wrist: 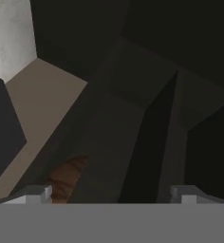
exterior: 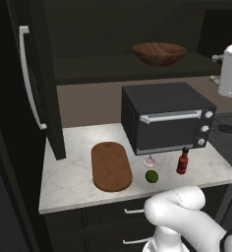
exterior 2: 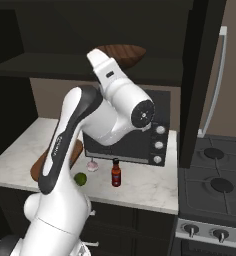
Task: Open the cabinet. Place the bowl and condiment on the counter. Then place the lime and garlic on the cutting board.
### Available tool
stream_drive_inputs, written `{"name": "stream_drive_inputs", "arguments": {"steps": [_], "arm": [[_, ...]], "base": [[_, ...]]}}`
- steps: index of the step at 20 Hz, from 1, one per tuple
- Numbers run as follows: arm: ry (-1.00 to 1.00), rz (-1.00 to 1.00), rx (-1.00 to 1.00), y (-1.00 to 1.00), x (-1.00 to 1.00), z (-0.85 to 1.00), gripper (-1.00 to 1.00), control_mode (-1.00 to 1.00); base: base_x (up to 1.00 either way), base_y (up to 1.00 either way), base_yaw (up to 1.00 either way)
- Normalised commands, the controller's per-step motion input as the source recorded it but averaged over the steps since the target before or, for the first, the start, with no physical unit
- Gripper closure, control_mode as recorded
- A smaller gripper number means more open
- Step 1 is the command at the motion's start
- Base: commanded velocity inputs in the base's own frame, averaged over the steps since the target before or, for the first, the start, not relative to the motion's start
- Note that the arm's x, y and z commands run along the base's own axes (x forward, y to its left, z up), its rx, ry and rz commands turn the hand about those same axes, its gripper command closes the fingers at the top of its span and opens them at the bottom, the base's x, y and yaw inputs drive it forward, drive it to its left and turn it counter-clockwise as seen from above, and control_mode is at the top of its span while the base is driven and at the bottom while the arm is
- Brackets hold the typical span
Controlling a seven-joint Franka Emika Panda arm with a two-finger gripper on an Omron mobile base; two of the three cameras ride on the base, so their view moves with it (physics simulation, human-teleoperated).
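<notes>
Hand view shows my fingertips (wrist: 38,193) spread wide and empty in front of the open cabinet, so I should approach the wooden bowl (exterior: 159,53) rim slowly.

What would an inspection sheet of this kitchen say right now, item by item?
Surface: marbled counter, mostly bare.
Job's things: cabinet doors open; bowl on its shelf; condiment, lime and garlic on the counter beside the cutting board, which carries nothing.
Clutter: black toaster oven.
Grippers: gripper open, up in front of the cabinet, bowl edge near one fingertip.
Cables: nothing seen.
Surroundings: stove to the right.
</notes>
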Motion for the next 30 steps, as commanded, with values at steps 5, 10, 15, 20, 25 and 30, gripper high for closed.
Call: {"name": "stream_drive_inputs", "arguments": {"steps": [5, 10, 15, 20, 25, 30], "arm": [[0.01, 0.00, 0.00, 0.00, 0.21, 0.00, -1.00, -1.00], [0.05, -0.01, 0.00, 0.00, 0.29, 0.00, -1.00, -1.00], [0.06, -0.02, 0.00, 0.00, 0.32, 0.00, -1.00, -1.00], [0.05, -0.04, 0.00, 0.00, 0.37, 0.00, -1.00, -1.00], [0.01, -0.01, 0.00, -0.05, 0.25, 0.00, -1.00, -1.00], [0.06, -0.01, 0.00, -0.01, 0.34, 0.00, -1.00, -1.00]], "base": [[0.00, 0.00, 0.00], [0.00, 0.00, 0.00], [0.00, 0.00, 0.00], [0.00, 0.00, 0.00], [0.00, 0.00, 0.00], [0.00, 0.00, 0.00]]}}
